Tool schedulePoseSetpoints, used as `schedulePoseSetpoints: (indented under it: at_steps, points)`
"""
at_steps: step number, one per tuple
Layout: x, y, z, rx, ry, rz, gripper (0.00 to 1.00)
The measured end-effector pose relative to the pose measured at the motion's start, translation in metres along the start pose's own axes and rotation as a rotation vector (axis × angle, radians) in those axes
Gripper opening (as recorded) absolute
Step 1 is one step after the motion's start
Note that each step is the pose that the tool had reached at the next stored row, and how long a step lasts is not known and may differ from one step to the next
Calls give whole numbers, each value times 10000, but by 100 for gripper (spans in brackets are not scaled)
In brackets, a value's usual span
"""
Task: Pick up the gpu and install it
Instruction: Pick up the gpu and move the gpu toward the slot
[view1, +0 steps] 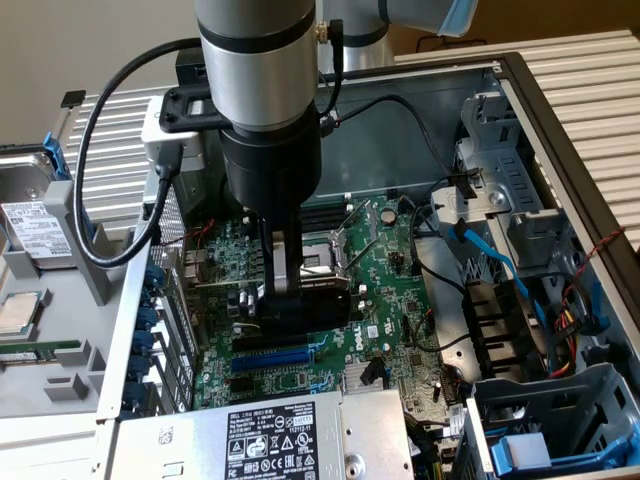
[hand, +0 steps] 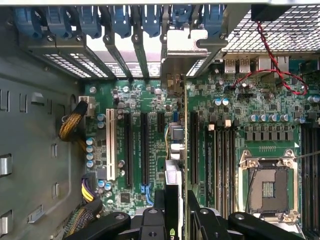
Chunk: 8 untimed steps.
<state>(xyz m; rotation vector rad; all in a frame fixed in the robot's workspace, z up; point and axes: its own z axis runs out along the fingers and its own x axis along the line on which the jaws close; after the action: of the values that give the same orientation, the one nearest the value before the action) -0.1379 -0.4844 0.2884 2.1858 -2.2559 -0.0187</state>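
I have the gripper (view1: 283, 285) down inside the open computer case (view1: 560, 110), its fingers pinched on the gpu (view1: 305, 300); in the exterior view the black shroud of the card shows just below the fingers, held upright over the motherboard (view1: 390, 300), with the blue slot (view1: 270, 360) just in front of it; in the wrist view I see the card edge-on (hand: 184, 150), a thin green line running away from the fingers toward its silver bracket (hand: 184, 47) at the rear wall of the case.

I judge the pick-up done and the install in hand: the card is carried and lined up along the row of long black slots (hand: 145, 145), with its bracket up among the blue retention clips (hand: 120, 20); I cannot tell whether its bottom edge already touches a slot or hangs just above one.

The seating calls for care, as I read it: the card's edge must sit square along the slot and the bracket must meet its opening at the rear wall; any tilt risks jamming; the empty CPU socket (hand: 269, 187) lies near on one side and should be kept clear of.
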Motion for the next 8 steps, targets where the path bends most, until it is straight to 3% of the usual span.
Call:
schedulePoseSetpoints:
  at_steps: [8]
  points:
    - [-3,11,0,0,1,1,27]
